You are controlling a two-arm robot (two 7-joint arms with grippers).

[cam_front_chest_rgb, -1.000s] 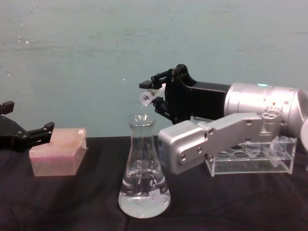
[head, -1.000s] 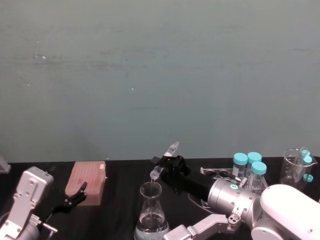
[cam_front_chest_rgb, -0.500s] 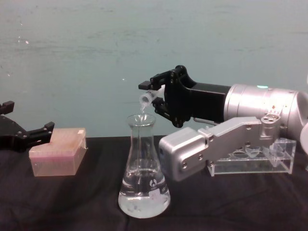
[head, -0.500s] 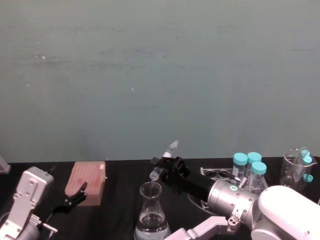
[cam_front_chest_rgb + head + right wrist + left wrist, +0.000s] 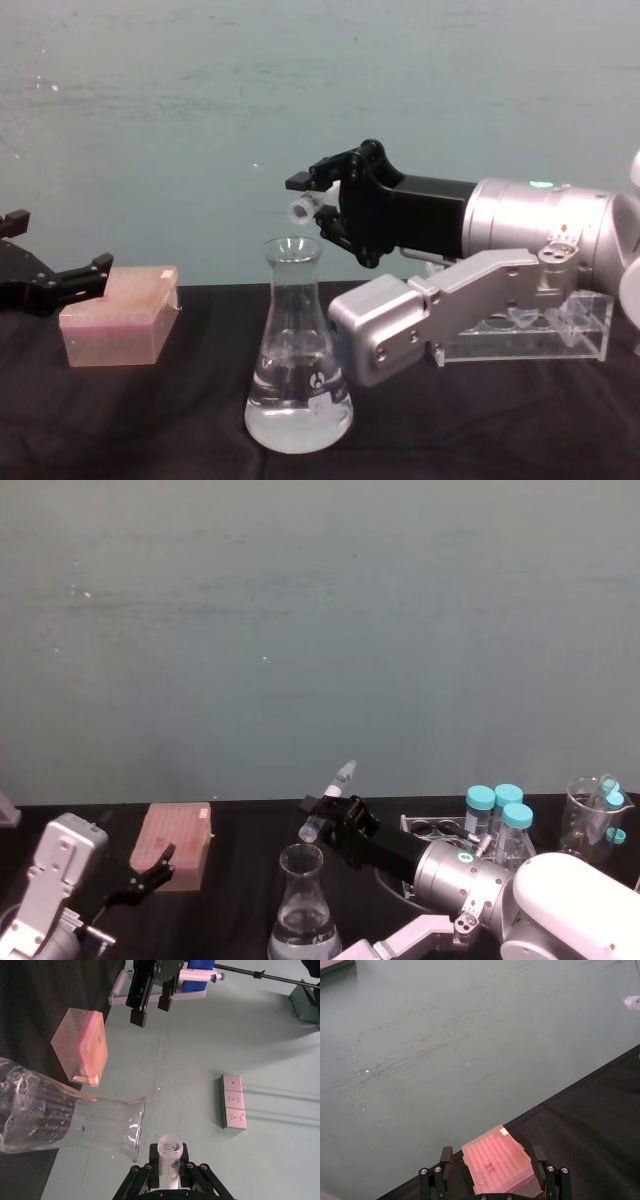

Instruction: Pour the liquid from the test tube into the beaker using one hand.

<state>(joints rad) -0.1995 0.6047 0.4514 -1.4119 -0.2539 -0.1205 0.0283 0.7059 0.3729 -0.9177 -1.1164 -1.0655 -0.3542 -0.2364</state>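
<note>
My right gripper point(image 5: 318, 198) is shut on the small clear test tube point(image 5: 302, 208), holding it tilted just above the mouth of the beaker point(image 5: 297, 360). The tube's open end points down and to the left, a short gap above the beaker's flared rim. In the head view the test tube point(image 5: 328, 802) slants over the beaker point(image 5: 300, 905), which has clear liquid in its wide base. The right wrist view shows the test tube point(image 5: 170, 1157) between the fingers beside the beaker's neck point(image 5: 100, 1120). My left gripper point(image 5: 50, 280) is parked open at the far left.
A pink tip box point(image 5: 115, 318) sits left of the beaker, between the open left fingers point(image 5: 444, 1160). A clear acrylic rack point(image 5: 560, 335) stands behind the right arm. Teal-capped tubes point(image 5: 497, 815) and a glass vessel point(image 5: 590, 815) stand at the far right.
The right gripper has hardly moved, and the tube is still just above the beaker's rim. The thin stream seen at the rim earlier no longer shows. The left arm has not moved.
</note>
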